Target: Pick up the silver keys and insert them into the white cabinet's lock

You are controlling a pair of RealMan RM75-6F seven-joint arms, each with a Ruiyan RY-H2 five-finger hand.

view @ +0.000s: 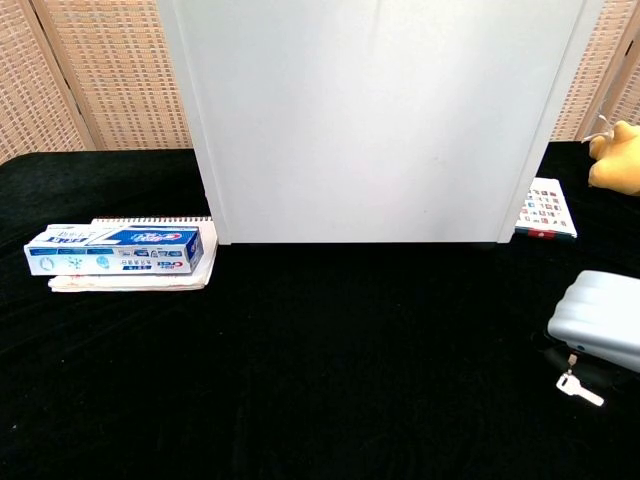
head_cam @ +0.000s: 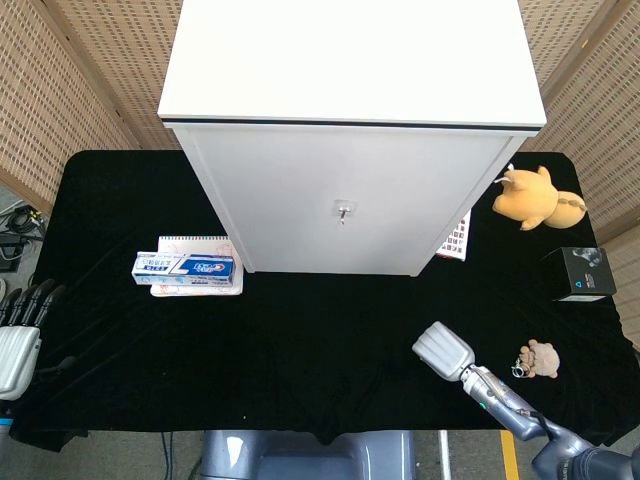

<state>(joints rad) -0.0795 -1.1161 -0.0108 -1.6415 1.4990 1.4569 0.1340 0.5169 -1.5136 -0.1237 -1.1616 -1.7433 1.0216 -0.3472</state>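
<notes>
Your table (head_cam: 320, 330) is draped in black cloth; woven wicker screens (head_cam: 70, 90) close off the room behind and on both sides. Grey floor and some cables show past the cloth edge at 9 o'clock in the head view.

White cabinet (head_cam: 350, 140) stands at 12 o'clock, filling most of the back. Its lock (head_cam: 342, 210) sits mid-door.

Your right hand (head_cam: 442, 351) is at 5 o'clock, dark fingers curled under its silver back, low over the cloth. In the chest view the silver keys (view: 578, 387) lie on the cloth just below it, at its near edge. Can't tell whether it touches them.

Your left hand (head_cam: 18, 335) hangs off the table edge at 8 o'clock, dark fingers apart, holding nothing.

Clutter:
- toothpaste box (head_cam: 186, 266) on a spiral notebook (head_cam: 195, 246), 9 o'clock
- yellow plush (head_cam: 535, 196), 2 o'clock
- black box (head_cam: 581, 273), 3 o'clock
- small tan toy (head_cam: 538, 359), 4 o'clock, right of your right hand
- booklet (view: 546, 208) at the cabinet's right foot
</notes>
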